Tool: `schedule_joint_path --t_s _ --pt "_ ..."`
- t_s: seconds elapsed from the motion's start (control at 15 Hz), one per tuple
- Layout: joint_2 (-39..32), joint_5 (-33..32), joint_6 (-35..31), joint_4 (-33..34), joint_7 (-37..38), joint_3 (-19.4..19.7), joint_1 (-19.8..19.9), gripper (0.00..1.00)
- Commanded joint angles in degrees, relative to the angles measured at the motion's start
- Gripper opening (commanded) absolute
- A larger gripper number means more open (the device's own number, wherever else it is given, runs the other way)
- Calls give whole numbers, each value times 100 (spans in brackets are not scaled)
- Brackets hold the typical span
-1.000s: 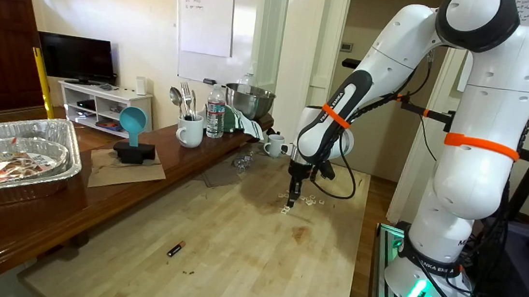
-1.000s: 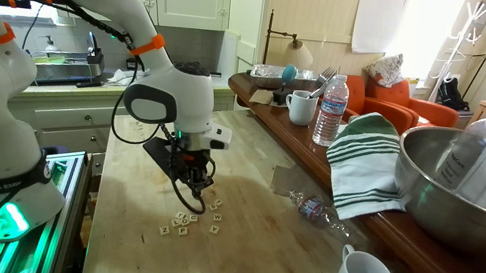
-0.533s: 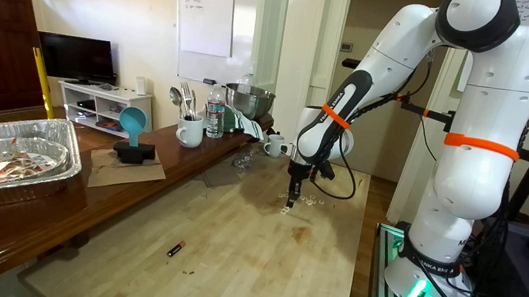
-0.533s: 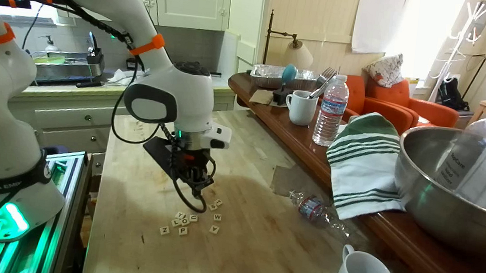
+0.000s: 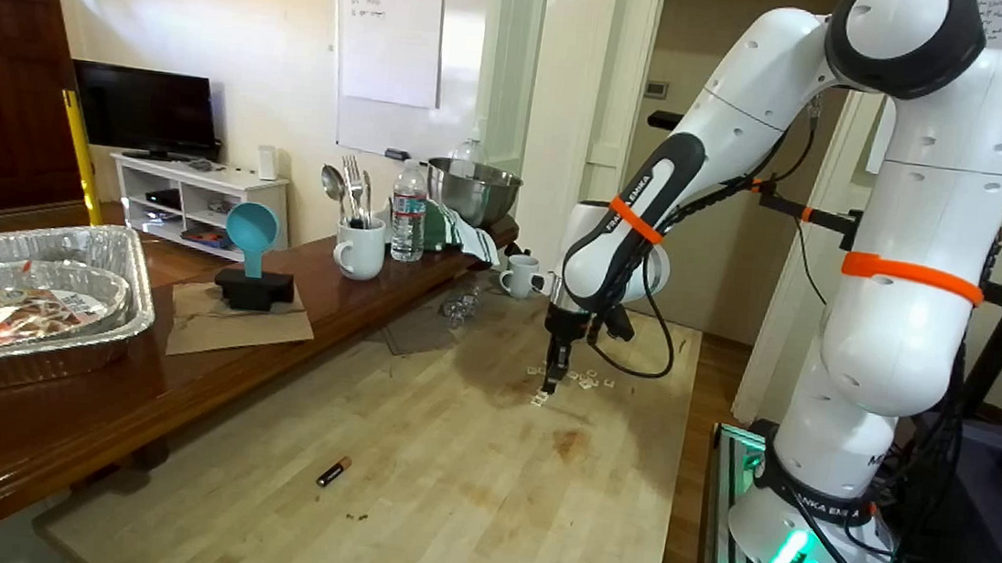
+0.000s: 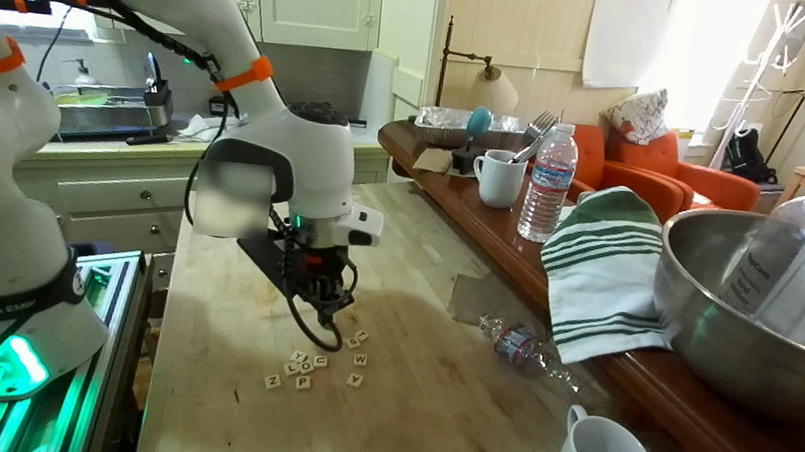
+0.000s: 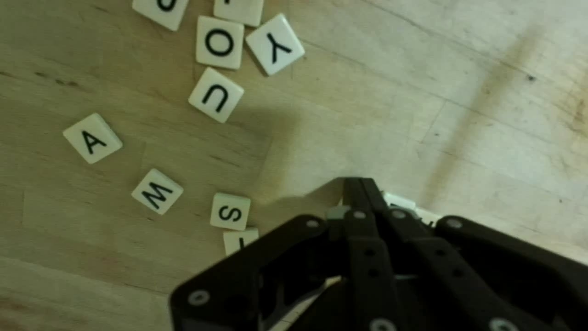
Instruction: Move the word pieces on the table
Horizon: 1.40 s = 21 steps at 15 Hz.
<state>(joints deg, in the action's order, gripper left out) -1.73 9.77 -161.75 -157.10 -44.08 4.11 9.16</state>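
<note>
My hand [image 7: 363, 183] is clenched, fingers together, tips down beside half-hidden tiles [image 7: 398, 201]; contact, can't tell. Word pieces [image 6: 305, 367] lie scattered on the bench [image 6: 227, 434] near it. Legible in the wrist view: A tile [image 7: 93, 138], W tile [image 7: 157, 191], S tile [image 7: 230, 211], U tile [image 7: 216, 95], O tile [image 7: 219, 42], Y tile [image 7: 275, 44]. Also Z tile [image 6: 273, 382], P tile [image 6: 303, 383] in an exterior view. My forearm [image 5: 684, 157] reads FRANKA EMIKA.

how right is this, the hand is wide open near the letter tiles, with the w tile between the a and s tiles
Not wide open: the wrist view shows the hand shut, its fingers together. The rest is right, with the W tile between the A tile and the S tile.
</note>
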Motion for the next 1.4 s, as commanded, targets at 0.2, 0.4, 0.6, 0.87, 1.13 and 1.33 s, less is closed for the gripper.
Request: schedule_joint_path --t_s 0.2,0.4,0.6,0.87,1.13,1.33 --pt "210 -387 111 -44 338 86 -66 0" --pt "346 -500 157 -56 447 96 -85 0" --pt "453 -448 324 -52 672 75 -154 0" --pt "666 -262 767 -55 969 49 -308 29" --pt "855 -279 1037 -54 1498 52 -433 51" --pt "1002 -368 1161 -50 1944 51 -484 72"
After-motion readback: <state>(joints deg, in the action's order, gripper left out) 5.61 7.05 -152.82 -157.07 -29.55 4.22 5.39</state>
